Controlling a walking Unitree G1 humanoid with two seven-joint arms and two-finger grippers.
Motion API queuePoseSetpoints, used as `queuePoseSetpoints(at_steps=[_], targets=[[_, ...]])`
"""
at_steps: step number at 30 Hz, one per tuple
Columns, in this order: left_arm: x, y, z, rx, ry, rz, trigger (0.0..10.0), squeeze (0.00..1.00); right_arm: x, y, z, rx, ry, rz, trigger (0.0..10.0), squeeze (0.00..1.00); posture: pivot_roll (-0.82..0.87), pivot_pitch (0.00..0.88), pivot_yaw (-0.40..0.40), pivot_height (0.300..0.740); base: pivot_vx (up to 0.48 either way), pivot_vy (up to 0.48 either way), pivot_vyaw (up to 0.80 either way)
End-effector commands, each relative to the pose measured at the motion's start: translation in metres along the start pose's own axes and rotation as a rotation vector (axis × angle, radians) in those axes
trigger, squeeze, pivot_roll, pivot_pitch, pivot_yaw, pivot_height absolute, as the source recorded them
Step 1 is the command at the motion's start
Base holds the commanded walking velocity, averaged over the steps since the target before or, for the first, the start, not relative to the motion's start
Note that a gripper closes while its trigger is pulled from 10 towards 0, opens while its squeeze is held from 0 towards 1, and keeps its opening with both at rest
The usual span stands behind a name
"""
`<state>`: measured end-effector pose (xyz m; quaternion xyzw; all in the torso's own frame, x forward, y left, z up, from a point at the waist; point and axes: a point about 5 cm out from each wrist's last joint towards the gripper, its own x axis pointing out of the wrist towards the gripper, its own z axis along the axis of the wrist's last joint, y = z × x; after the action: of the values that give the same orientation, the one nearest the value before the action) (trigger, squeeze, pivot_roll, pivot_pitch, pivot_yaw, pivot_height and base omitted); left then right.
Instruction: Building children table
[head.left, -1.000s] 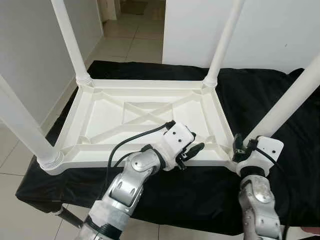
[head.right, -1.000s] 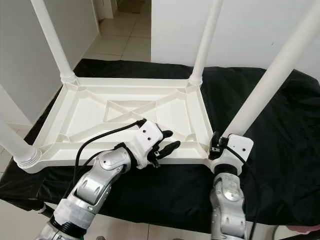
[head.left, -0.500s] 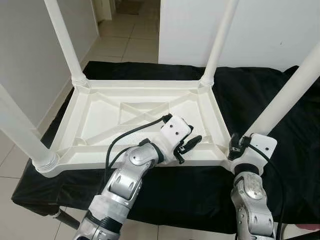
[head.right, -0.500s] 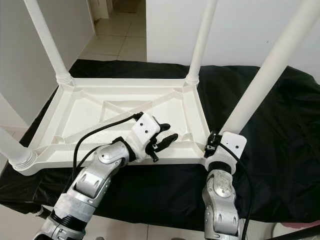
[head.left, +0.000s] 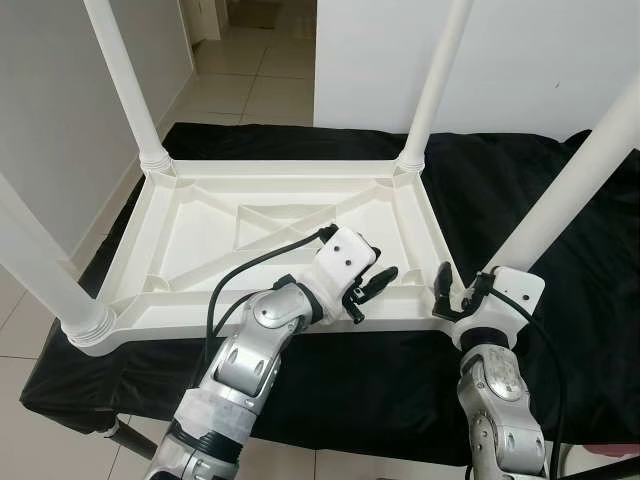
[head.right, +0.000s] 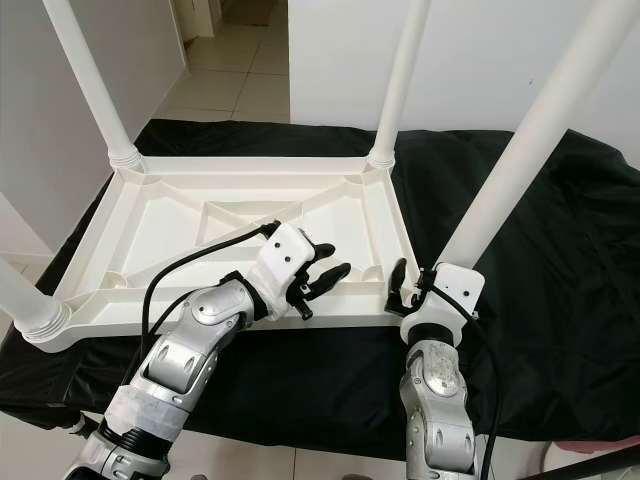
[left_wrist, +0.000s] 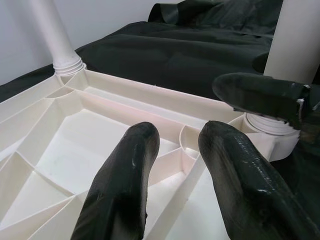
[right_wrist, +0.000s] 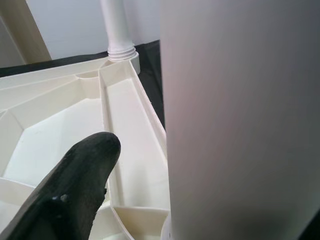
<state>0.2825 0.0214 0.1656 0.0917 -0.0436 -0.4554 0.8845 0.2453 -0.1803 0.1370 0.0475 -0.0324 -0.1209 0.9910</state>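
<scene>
A white plastic children's table (head.left: 270, 170) lies upside down on a black cloth, its four legs pointing up. My left gripper (head.left: 368, 287) hovers open over the near rim with nothing between its fingers (left_wrist: 120, 190). At the base of the near right leg (head.left: 570, 190) my right gripper (head.left: 462, 290) stands open, one finger (right_wrist: 70, 195) spread out toward the tabletop. In the right wrist view that leg (right_wrist: 240, 115) stands close beside the finger. Whether the finger on the other side touches the leg is hidden.
The black cloth (head.left: 520, 180) covers the low surface under the table, with its front edge near my arms. A grey wall (head.left: 50, 120) stands at the left, a white wall (head.left: 520, 60) behind, and a tiled hallway (head.left: 250, 70) runs between them.
My right gripper, shut at the base of the near right leg before, has opened, one finger swinging left. The left gripper has crept a little farther over the rim. The camera shifted slightly.
</scene>
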Motion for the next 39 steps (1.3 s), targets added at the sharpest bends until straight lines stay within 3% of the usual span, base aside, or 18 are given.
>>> queuePoseSetpoints(at_steps=[1, 2, 3, 10, 19, 20, 22, 25, 28, 32, 35, 36, 39], targets=[[-0.003, 0.008, 0.002, 0.009, -0.001, 0.105, 10.0, 0.0, 0.0, -0.005, 0.004, 0.01, -0.021, 0.043, 10.0, 1.0, -0.17, 0.0, 0.009, 0.74, 0.0, 0.0, 0.0], [-0.004, 0.011, 0.002, 0.005, -0.001, 0.11, 10.0, 0.0, 0.001, -0.008, 0.004, 0.02, -0.023, 0.082, 10.0, 0.75, -0.17, 0.005, 0.021, 0.74, 0.0, 0.0, 0.0], [-0.005, 0.011, 0.002, 0.0, -0.003, 0.108, 10.0, 0.0, 0.0, -0.011, 0.004, 0.008, -0.033, 0.117, 10.0, 0.0, -0.17, 0.007, 0.024, 0.74, 0.0, 0.0, 0.0], [-0.006, 0.011, 0.003, 0.055, -0.022, 0.084, 10.0, 0.0, 0.002, -0.024, 0.005, -0.038, -0.037, 0.177, 10.0, 0.0, -0.13, 0.0, -0.005, 0.74, 0.0, 0.0, 0.0], [-0.008, 0.022, -0.004, -0.028, -0.02, 0.22, 10.0, 0.0, 0.0, -0.012, -0.003, 0.003, -0.062, 0.106, 10.0, 0.0, -0.1, 0.0, 0.0, 0.74, 0.0, 0.0, 0.0], [-0.011, 0.023, -0.008, -0.113, -0.025, 0.265, 10.0, 0.0, -0.001, -0.011, -0.005, 0.03, -0.063, 0.059, 10.0, 0.0, -0.1, 0.0, 0.002, 0.74, 0.0, 0.0, 0.0], [-0.011, 0.023, -0.008, -0.113, -0.025, 0.265, 10.0, 0.0, -0.001, -0.011, -0.005, 0.03, -0.063, 0.059, 10.0, 0.0, -0.1, 0.0, 0.002, 0.74, 0.0, 0.0, 0.0], [-0.012, 0.024, -0.012, -0.183, -0.023, 0.309, 10.0, 0.0, -0.001, -0.012, -0.006, 0.048, -0.07, 0.016, 10.0, 0.0, -0.1, 0.0, 0.015, 0.74, 0.0, 0.0, 0.0], [-0.013, 0.028, -0.011, -0.174, -0.059, 0.399, 10.0, 0.0, -0.001, -0.013, -0.006, 0.03, -0.091, -0.042, 10.0, 0.0, -0.1, 0.0, 0.019, 0.74, 0.0, 0.0, 0.0], [-0.012, 0.031, -0.011, -0.175, -0.077, 0.491, 10.0, 0.0, -0.004, -0.011, -0.009, 0.087, -0.083, -0.088, 10.0, 0.0, -0.1, 0.0, 0.014, 0.74, 0.0, 0.0, 0.0], [-0.012, 0.031, -0.013, -0.153, -0.075, 0.505, 10.0, 0.0, -0.005, -0.009, -0.01, 0.067, -0.083, -0.114, 10.0, 0.0, -0.1, 0.0, 0.012, 0.74, 0.0, 0.0, 0.0], [-0.012, 0.031, -0.014, -0.112, -0.06, 0.519, 10.0, 0.0, -0.005, -0.009, -0.012, 0.037, -0.078, -0.129, 10.0, 0.0, -0.1, 0.0, 0.014, 0.74, 0.0, 0.0, 0.0], [-0.014, 0.034, -0.022, -0.167, -0.047, 0.559, 10.0, 0.0, -0.004, -0.004, -0.017, -0.007, -0.056, -0.136, 10.0, 0.0, -0.11, 0.003, 0.037, 0.74, 0.0, 0.0, 0.0]])
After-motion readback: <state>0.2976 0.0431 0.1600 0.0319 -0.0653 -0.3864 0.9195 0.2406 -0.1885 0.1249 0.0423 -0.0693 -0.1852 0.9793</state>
